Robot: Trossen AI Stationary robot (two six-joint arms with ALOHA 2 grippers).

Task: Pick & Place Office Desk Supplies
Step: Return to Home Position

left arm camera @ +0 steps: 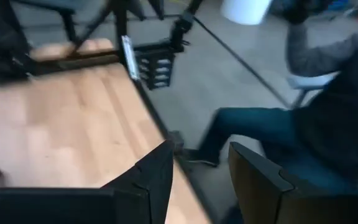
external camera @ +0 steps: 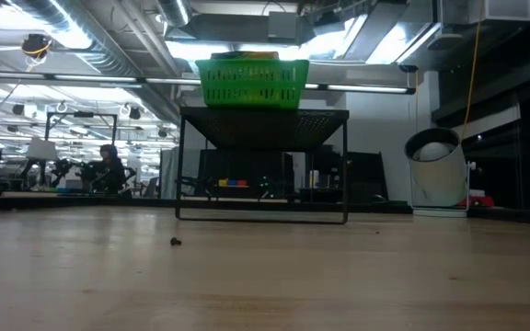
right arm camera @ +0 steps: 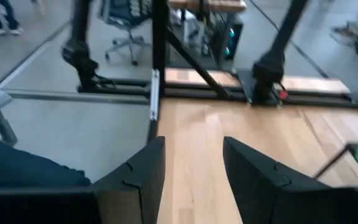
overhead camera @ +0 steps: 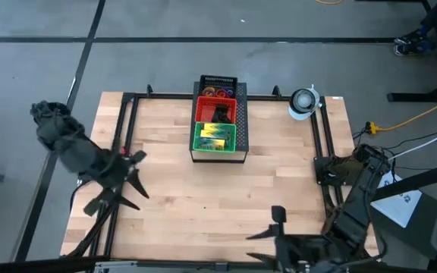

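The right gripper point(right arm camera: 192, 142) hangs near the table's point(overhead camera: 203, 206) front edge, fingers spread and empty. The left gripper point(left arm camera: 199, 152) is at the left side, likewise spread. Bare wood lies before the black shelf point(external camera: 263, 118). It carries the green bin point(external camera: 252, 83) with crayon boxes point(overhead camera: 212, 136), then the red bin point(overhead camera: 198, 110) with black clips point(overhead camera: 220, 114), and the rings point(overhead camera: 217, 92) farthest back. A white cylinder point(overhead camera: 303, 101) stands at the far right corner.

we see yellow-and-green crayon boxes point(overhead camera: 213, 139) lying in the green bin point(overhead camera: 196, 137), black clips point(overhead camera: 220, 114) in the red bin point(overhead camera: 199, 111), coloured rings point(overhead camera: 217, 92) just behind them.
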